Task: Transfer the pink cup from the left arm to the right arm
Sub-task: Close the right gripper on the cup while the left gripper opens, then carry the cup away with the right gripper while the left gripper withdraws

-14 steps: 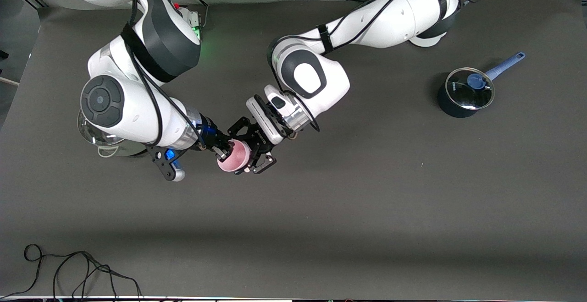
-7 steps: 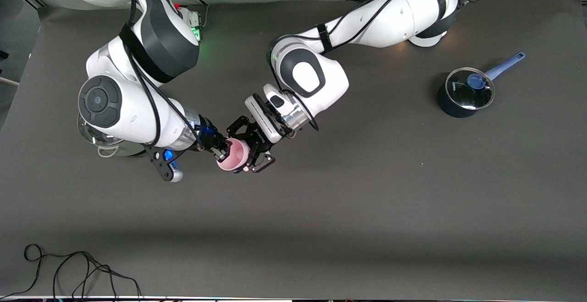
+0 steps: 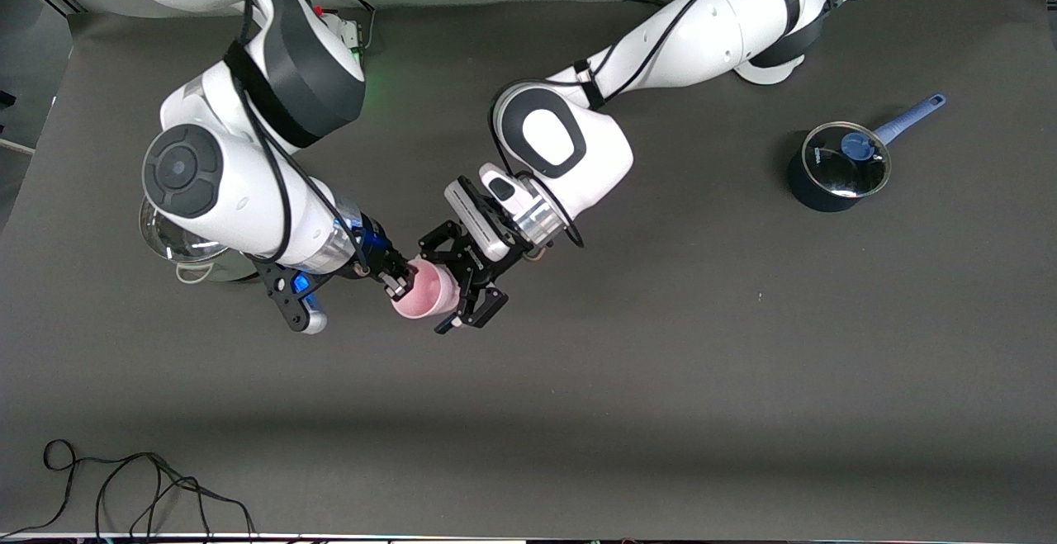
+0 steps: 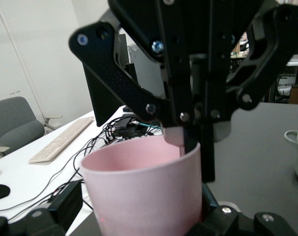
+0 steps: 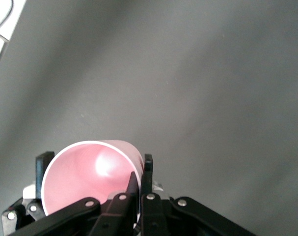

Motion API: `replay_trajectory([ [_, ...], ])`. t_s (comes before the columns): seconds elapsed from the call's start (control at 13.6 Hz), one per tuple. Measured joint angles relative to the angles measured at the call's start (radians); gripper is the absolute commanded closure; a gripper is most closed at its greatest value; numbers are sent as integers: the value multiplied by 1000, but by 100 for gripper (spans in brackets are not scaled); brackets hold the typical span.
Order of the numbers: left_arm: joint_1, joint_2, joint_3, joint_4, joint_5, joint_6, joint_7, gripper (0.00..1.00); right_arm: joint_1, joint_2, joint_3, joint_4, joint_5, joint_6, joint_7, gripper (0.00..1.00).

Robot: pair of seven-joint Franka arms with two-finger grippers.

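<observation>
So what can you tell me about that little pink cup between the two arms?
The pink cup is a small, plain, pale pink tumbler that looks like plastic, tapered, with no handle or markings, and nothing shows inside it. It is up in the air over the dark table, held about upright. The right gripper is pinched shut on its rim, one finger inside the cup. The left gripper has its fingers spread open around the cup's body; whether they touch it is unclear.
</observation>
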Motion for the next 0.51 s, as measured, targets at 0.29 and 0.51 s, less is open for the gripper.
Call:
replay_trajectory([
  [0.29,100,-4,29,-87,103,-60,-2,0,-41,2,-33,14,-107,-12,-41,100],
  [0.51,219,-23,34,-168,169,-164,0,0,-158,-6,-49,28,-111,-21,-163,100],
])
